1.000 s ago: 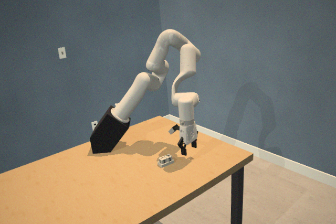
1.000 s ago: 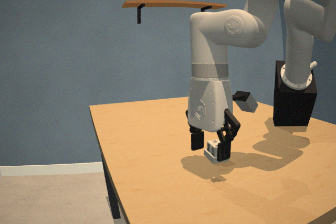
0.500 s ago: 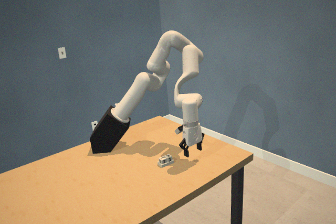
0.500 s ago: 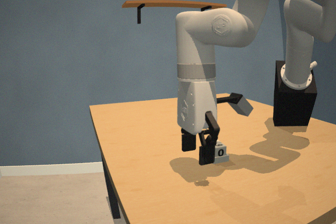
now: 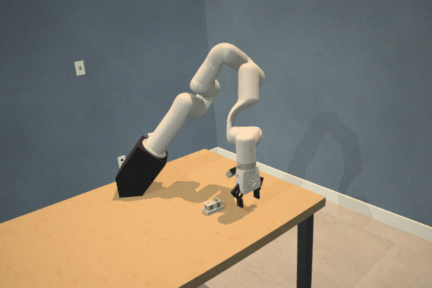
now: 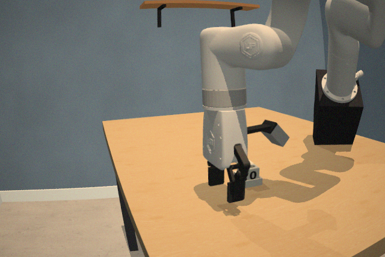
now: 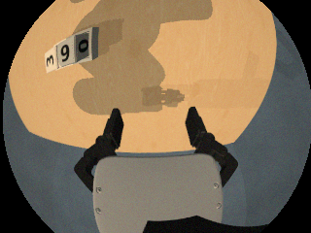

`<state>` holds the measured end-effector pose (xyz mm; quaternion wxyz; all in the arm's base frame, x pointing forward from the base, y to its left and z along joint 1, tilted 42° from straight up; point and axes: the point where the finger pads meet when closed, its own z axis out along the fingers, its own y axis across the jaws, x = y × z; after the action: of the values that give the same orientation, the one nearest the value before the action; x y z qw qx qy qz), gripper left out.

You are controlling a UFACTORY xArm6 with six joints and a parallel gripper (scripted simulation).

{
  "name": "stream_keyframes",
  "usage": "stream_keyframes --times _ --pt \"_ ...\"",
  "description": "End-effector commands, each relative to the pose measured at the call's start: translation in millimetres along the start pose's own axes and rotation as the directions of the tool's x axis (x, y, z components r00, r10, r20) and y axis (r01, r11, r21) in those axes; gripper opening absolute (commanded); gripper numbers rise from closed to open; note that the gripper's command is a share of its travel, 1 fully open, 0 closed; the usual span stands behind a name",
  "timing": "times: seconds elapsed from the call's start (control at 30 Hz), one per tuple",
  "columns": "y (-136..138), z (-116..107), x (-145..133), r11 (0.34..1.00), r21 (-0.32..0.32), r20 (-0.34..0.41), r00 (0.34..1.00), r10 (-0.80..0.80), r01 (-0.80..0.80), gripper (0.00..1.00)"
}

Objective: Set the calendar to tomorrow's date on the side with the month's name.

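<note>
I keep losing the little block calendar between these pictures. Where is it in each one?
Top: the calendar sits low centre on the table, just left of the open pincer.
Exterior: low centre-right, mostly hidden behind the pincer; only a "0" face shows.
Wrist: upper left, ahead of the fingers.
Shared landmark: the pincer.

Wooden table (image 5: 104,243) on black legs, blue walls – wall shelf (image 6: 198,4), light switch (image 5: 79,67), beige floor (image 5: 366,253).
</note>
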<state>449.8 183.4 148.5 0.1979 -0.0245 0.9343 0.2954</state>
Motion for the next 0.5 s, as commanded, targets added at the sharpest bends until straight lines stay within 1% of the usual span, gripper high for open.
stream_keyframes --times 0.0,0.47 --pt "0.5 9.1 -2.4 1.000 -0.002 0.006 1.000 -0.001 0.001 1.00" --pt "0.5 11.8 -2.4 1.000 -0.002 0.006 1.000 -0.001 0.001 1.00"
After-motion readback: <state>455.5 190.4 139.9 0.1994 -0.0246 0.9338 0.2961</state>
